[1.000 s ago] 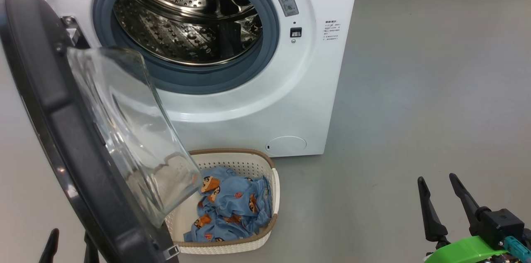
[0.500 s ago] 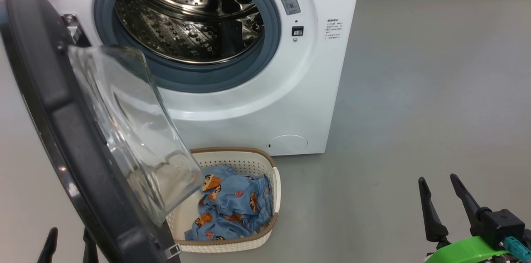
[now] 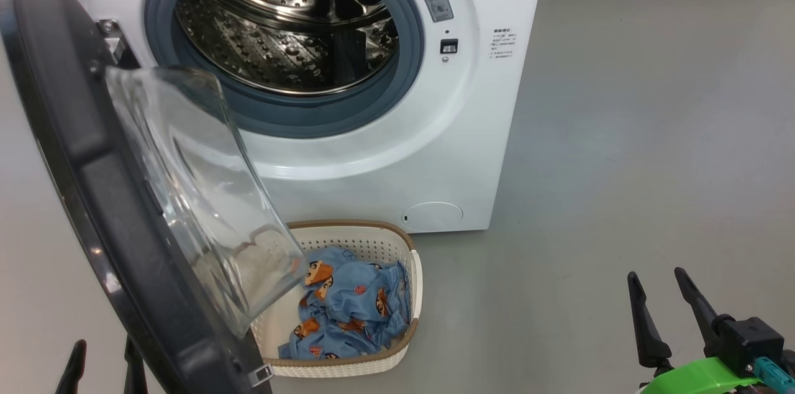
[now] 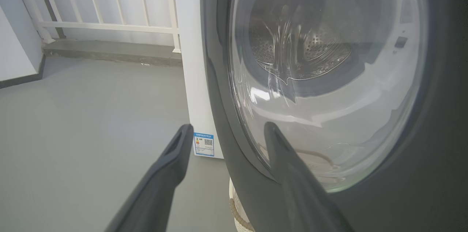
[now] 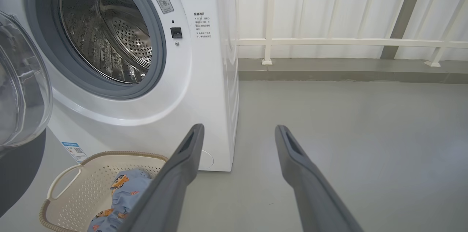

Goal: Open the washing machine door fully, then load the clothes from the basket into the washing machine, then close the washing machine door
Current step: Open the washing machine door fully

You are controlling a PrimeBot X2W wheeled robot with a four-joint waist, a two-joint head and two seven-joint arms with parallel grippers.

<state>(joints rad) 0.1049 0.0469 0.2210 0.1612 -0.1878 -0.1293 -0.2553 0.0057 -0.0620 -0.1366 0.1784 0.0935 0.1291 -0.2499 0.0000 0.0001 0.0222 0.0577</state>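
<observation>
— While the door (image 3: 93, 183) stands swung out across the left of the head view, where do the clothes (image 3: 354, 313) lie?
— Bundled in the basket (image 3: 348, 369), low in the centre of the frame. It sits on the floor (image 3: 621, 164) just in front of the washer (image 3: 490, 133). The door's glass bowl overlaps the basket's left part.
— And the drum (image 3: 279, 27)?
— Top centre, its mouth uncovered, steel ringed by the grey-blue gasket (image 3: 411, 64).
— The left pincer (image 3: 104, 347)?
— Lower left corner, fingers spread, gripping nothing. In its wrist view it is on the door's outer side, with one finger overlapping the dark rim. Whether they touch I cannot tell.
— The right pincer (image 3: 656, 274)?
— Lower right corner, fingers likewise apart with nothing between them, over bare floor and well apart from the basket.
</observation>
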